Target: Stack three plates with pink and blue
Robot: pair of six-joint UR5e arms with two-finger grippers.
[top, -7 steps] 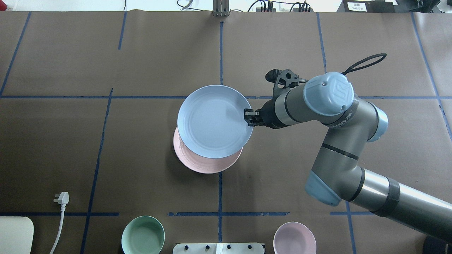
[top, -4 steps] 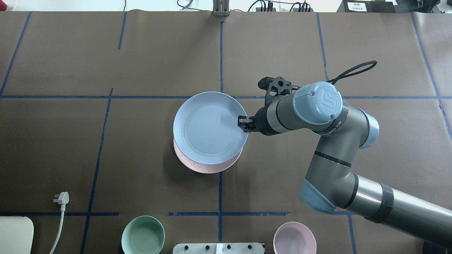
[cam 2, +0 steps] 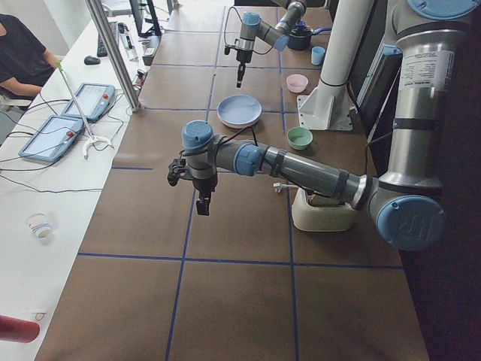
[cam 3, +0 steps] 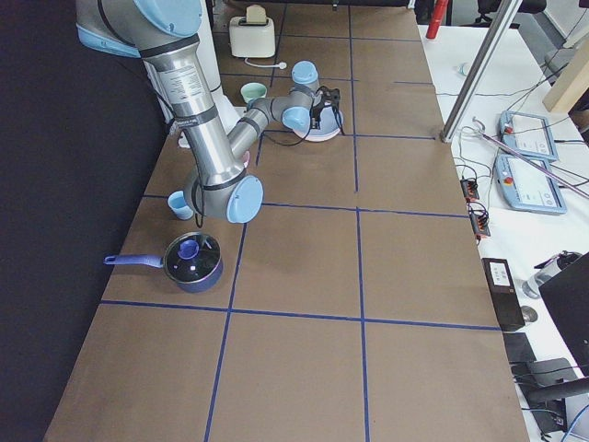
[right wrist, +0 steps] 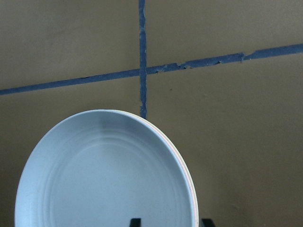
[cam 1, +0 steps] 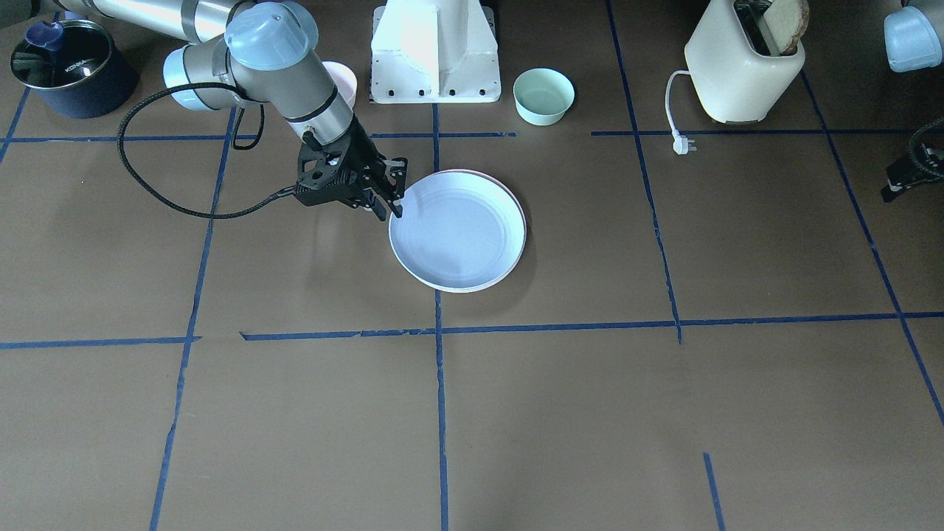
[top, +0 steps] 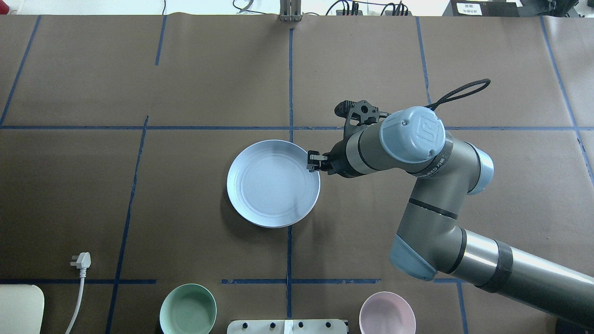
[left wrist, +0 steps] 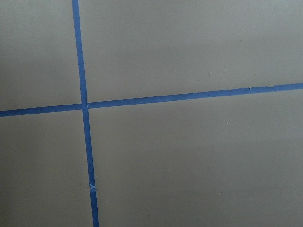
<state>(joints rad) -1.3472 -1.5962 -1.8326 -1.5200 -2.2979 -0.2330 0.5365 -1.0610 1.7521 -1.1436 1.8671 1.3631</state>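
Table centre: top plate sits squarely on a lower plate, of which only an edge shows. The right gripper is at the stack's rim on the robot's right side, with one finger inside the rim and one outside. At the robot base, the left bowl and the right bowl flank it. The toaster is farther left, its plug on the table before it. The saucepan is at the far right end.

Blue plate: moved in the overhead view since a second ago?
Yes. The blue plate has come toward the view's bottom: its far rim overlapped the horizontal blue tape line before, and now lies clear below it.
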